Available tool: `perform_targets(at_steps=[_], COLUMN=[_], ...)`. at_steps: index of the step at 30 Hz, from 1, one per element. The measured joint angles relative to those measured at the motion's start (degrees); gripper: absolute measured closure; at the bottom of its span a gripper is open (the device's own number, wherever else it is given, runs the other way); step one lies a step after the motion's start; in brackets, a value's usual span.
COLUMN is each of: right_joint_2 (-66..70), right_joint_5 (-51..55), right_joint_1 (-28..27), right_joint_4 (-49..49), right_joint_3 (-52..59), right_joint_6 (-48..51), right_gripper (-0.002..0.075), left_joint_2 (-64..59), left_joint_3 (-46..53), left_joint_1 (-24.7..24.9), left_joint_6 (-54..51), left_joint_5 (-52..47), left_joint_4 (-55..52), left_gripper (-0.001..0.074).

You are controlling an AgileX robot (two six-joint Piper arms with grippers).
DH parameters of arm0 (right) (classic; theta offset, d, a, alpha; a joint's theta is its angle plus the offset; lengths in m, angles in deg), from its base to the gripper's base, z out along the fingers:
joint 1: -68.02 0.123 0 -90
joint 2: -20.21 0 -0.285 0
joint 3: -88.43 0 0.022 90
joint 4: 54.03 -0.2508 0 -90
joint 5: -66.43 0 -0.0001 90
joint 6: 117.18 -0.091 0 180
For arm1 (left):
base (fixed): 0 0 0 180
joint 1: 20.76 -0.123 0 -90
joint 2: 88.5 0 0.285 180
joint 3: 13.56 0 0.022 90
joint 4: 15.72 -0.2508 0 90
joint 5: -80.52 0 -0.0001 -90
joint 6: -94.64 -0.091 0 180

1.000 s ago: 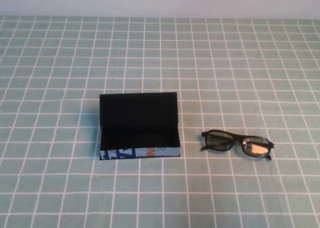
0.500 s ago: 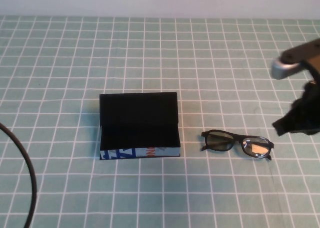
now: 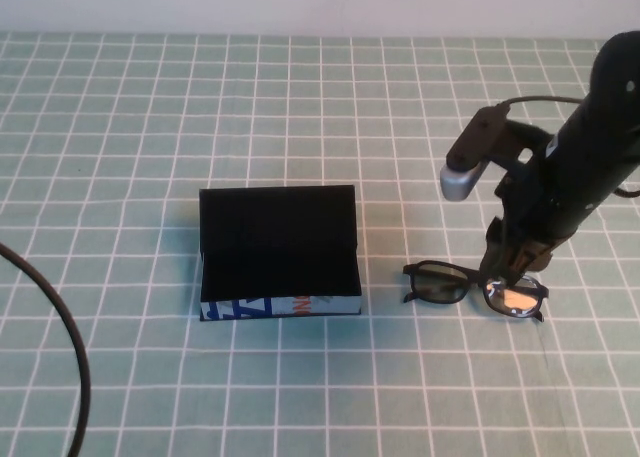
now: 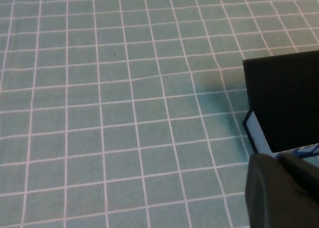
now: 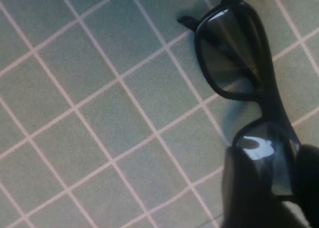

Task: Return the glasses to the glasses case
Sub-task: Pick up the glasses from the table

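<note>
The black-framed glasses lie flat on the green checked cloth, to the right of the glasses case. The case stands open, its black lid upright and its white front marked in blue and orange-red. My right gripper hangs just above the glasses' right lens. In the right wrist view the gripper is open, with one finger on either side of that lens of the glasses. My left gripper shows only in the left wrist view, shut and empty, high above the table.
A black cable curves across the cloth at the near left. The right arm's body reaches in from the right edge above the glasses. The checked cloth covers the whole table.
The right arm has swung in from the right edge and come down over the glasses' right lens. The glasses and case have not moved. The cable at the left has shifted slightly.
</note>
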State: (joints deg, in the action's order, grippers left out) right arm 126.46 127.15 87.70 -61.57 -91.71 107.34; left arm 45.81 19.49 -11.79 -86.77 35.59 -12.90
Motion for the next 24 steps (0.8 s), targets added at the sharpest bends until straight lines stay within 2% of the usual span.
perform_targets(at_steps=[3,5,11,20,24], right_joint_2=[2.22,3.46,6.44,11.49,12.01], right_joint_5=[-1.61,-3.84,-8.60,-9.09,-9.52], right_joint_1=[0.00,0.00,0.00,0.00,0.00], right_joint_4=[0.00,0.00,1.84,2.11,2.11], right_joint_3=[-0.10,-0.10,-0.44,-0.44,-0.44], right_joint_6=[1.76,2.38,2.66,2.76,2.76], right_gripper=[0.0397,0.0368,0.0366,0.0369,0.0454], left_joint_2=[0.00,0.00,0.00,0.00,0.00], left_joint_3=[0.00,0.00,0.00,0.00,0.00], left_joint_1=[0.00,0.00,0.00,0.00,0.00], left_joint_6=[-0.11,-0.20,-0.20,-0.20,-0.20], left_joint_5=[0.00,0.00,-0.22,-0.22,-0.22], left_joint_4=[0.08,0.08,0.08,0.14,0.14], left_gripper=[0.0733,0.0734,0.0733,0.0733,0.0733])
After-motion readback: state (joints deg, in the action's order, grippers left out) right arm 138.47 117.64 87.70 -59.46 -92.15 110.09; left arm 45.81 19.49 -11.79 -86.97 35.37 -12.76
